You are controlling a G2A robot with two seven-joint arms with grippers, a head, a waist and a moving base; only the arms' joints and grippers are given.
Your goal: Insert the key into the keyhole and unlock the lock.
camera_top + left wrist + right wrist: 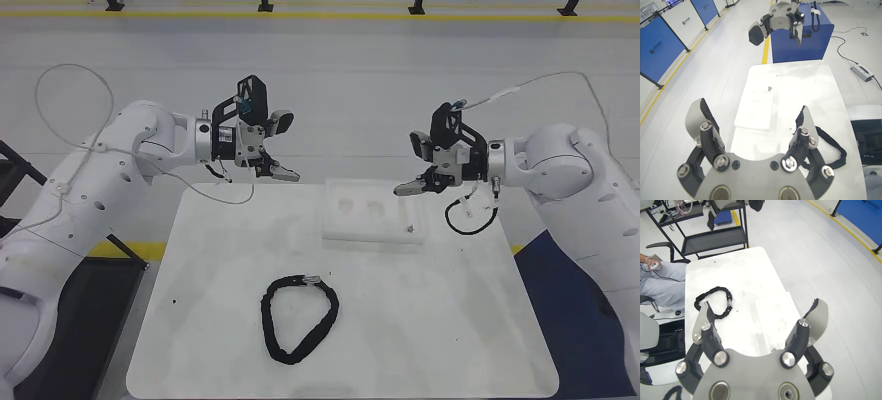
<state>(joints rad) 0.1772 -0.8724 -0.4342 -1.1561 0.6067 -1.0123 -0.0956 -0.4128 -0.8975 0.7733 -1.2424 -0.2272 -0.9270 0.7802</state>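
Lower centre of top view: black fabric-sleeved chain lock (300, 318) lies looped on the white counter (200, 300), untouched. Mid-frame: white foam tray (372, 215) with the small metal key (411, 229) at its right corner, I reckon parked there for an easy pinch. Upper left: left gripper (277, 171), fingers apart, empty. Upper right: right gripper (420, 184), fingers apart, near the key, so it's my likely picker.

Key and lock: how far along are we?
Nothing looks done yet. The key lies loose on the white tray, and the chain lock lies looped on the table, untouched. In hand: nothing; both arms' jaws stand open and empty near the far side. Left: grasp key, insert, turn.
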